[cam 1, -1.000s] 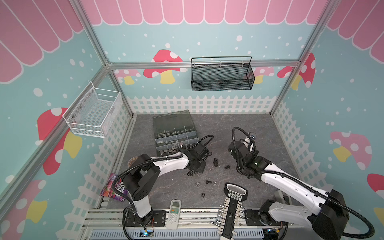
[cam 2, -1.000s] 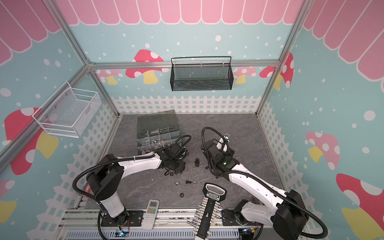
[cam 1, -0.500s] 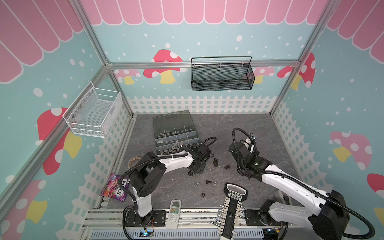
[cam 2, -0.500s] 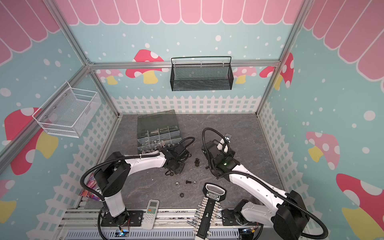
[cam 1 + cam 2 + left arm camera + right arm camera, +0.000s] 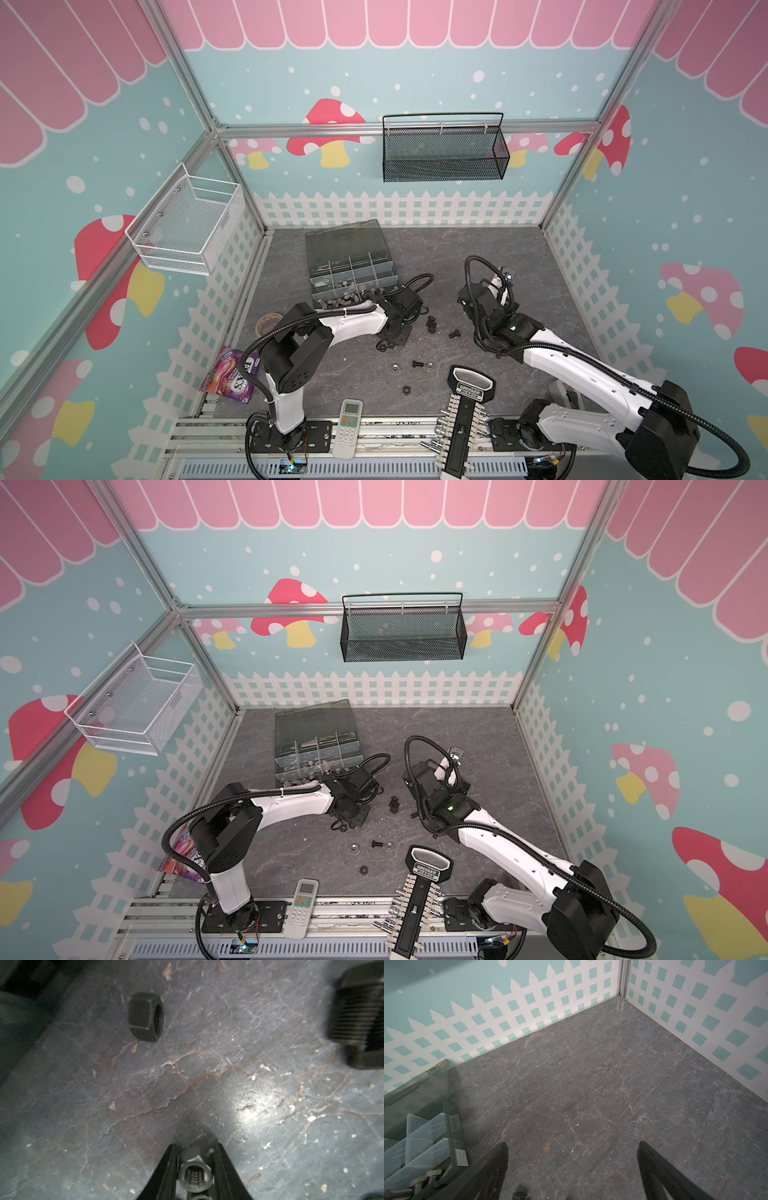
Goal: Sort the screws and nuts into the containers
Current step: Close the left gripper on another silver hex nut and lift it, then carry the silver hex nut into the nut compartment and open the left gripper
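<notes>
Left jaws closely flank silver nut [image 5: 194,1176]; black nut [image 5: 145,1017] lies beyond.

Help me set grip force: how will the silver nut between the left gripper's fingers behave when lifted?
The silver nut looks like solid metal, so squeezing likely won't deform it. Its shiny flat sides may slip between the narrow fingers of the left gripper flanking it. Dropped on the hard table, it would probably bounce or roll away.
</notes>
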